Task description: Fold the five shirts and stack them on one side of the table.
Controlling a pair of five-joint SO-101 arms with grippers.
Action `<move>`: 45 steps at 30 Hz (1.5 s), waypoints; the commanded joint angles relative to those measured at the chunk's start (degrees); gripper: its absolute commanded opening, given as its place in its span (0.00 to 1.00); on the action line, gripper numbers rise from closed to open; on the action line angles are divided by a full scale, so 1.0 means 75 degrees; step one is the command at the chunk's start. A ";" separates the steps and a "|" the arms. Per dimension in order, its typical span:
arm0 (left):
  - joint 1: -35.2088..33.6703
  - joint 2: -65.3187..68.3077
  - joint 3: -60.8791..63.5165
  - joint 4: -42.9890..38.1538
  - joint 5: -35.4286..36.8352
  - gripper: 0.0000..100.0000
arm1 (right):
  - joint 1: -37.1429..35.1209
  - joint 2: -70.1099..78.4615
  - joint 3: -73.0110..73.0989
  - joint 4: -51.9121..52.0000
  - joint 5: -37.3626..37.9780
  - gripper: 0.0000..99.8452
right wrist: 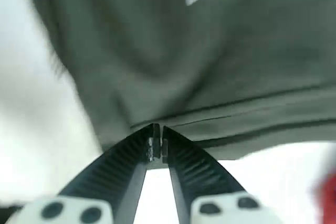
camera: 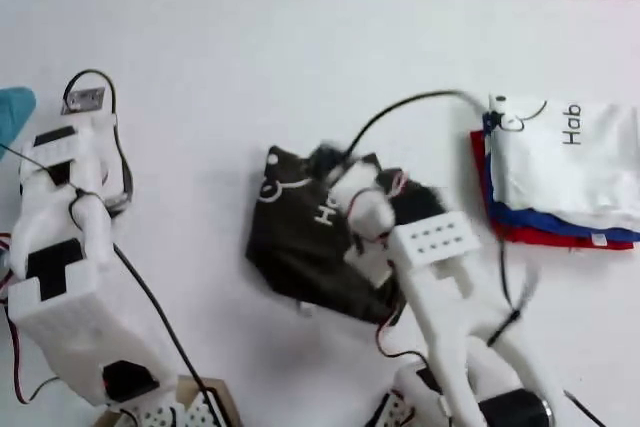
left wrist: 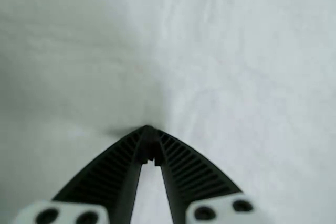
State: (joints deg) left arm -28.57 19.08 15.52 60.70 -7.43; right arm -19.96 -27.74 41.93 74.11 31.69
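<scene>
From above, the black shirt (camera: 300,247), a folded cloth bundle with white lettering, lies near the middle of the white worktop (camera: 250,67). The right arm (camera: 440,277) reaches over it from the near edge, its wrist above the cloth. Well to the right of the black shirt sits the stack of folded shirts (camera: 560,182), white on top with blue and red edges showing beneath. Well to the left of the black shirt stands the left arm (camera: 60,237), over bare worktop.

From the left wrist, the left pincer (left wrist: 149,142) has its dark ribbed tips together with nothing between them, pointed at plain white surface away from the black shirt.

From the right wrist, the right pincer (right wrist: 156,142) has its tips drawn together right at the stitched hem of the black shirt; as far as I can judge, it is pinching that edge.

To my eye this is the last garment, at the tidying and stacking stage, already folded. The next move calls for pulling the hem out flat, probably with the left arm coming over to pin the far side.
</scene>
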 commanded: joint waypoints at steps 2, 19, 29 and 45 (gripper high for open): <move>0.0387 -0.0082 -0.0053 -0.0281 0.0047 0.03 | 0.1506 -0.0088 -0.1348 0.0029 -0.0656 0.05; 0.0387 -0.0082 -0.0029 -0.0293 0.0047 0.03 | 0.1975 0.4695 -0.3587 -0.0838 -0.0715 0.22; 0.0387 -0.0082 -0.0029 -0.0293 0.0047 0.03 | 0.1928 0.5632 -0.4372 -0.0779 -0.0727 0.02; 0.0399 -0.0082 -0.0029 -0.0293 0.0047 0.03 | 0.1459 0.5621 -0.4818 0.0381 -0.0668 0.23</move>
State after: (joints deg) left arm -28.57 19.08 15.52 60.70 -7.43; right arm -6.77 14.55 8.79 75.34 26.59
